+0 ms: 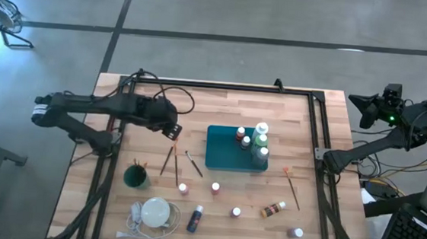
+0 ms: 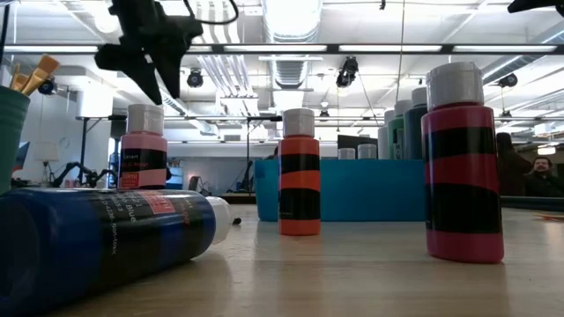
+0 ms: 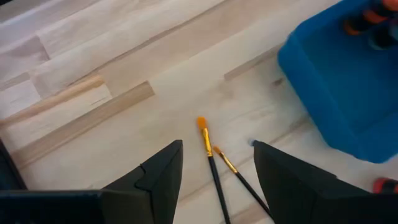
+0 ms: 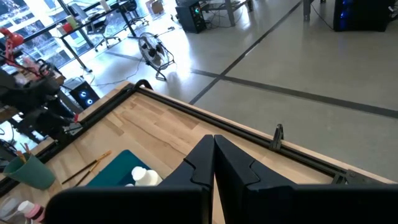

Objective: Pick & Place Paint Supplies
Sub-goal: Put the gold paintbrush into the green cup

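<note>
left tool [image 3: 214, 171] hangs open over two brushes [image 3: 211, 162] on the table [image 1: 199, 103]
its fingers hold nothing; the brushes lie side by side between the green cup [image 1: 136, 177] and the teal tray [image 1: 222, 157]; several paint bottles [image 1: 258, 144] stand in the tray, others seem scattered nearer the table's front; right tool [image 4: 214, 163] closed and empty, off the table's right edge.

Pale matt wooden table [image 1: 222, 105] (visible grain), glossy plastic paint bottles [image 2: 460, 167], smooth teal plastic tray [image 1: 222, 160]
</note>
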You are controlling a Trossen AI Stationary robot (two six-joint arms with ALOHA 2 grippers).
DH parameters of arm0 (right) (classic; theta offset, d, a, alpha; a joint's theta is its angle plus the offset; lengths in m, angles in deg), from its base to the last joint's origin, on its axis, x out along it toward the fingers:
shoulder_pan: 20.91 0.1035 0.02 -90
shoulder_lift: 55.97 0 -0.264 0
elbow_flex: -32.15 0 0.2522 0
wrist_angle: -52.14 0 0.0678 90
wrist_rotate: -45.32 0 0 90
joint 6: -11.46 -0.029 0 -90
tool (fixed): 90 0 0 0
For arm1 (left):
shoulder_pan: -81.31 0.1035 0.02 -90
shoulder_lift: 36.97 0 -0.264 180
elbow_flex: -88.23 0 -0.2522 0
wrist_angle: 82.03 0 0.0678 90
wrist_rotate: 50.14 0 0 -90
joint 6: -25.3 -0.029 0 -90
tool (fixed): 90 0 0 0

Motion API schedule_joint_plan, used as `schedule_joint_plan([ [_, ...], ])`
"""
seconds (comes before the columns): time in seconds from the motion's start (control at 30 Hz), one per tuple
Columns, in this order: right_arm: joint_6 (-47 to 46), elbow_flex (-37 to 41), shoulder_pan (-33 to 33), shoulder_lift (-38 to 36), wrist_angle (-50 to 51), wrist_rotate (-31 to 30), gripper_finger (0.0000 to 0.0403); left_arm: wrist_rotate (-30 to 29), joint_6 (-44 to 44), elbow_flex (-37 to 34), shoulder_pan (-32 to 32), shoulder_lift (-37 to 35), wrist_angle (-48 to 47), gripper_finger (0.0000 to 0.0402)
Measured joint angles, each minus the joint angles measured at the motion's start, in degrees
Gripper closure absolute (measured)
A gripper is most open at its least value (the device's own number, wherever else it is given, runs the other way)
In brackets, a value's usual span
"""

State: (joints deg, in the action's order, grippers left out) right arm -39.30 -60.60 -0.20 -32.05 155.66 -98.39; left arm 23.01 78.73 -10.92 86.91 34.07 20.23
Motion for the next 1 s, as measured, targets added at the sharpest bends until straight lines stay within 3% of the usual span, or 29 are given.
schedule_joint_plan([
  [0.57, 0.0, 0.0, 0.0, 0.0, 0.0, 0.0, 0.0394, 7.3, -4.4, -1.4, 6.7, 6.2, 3.7, 0.0199],
  [1.0, 0.0, 0.0, 0.0, 0.0, 0.0, 0.0, 0.0394, 10.4, -5.8, -5.2, 8.8, 6.1, 7.0, 0.0199],
])
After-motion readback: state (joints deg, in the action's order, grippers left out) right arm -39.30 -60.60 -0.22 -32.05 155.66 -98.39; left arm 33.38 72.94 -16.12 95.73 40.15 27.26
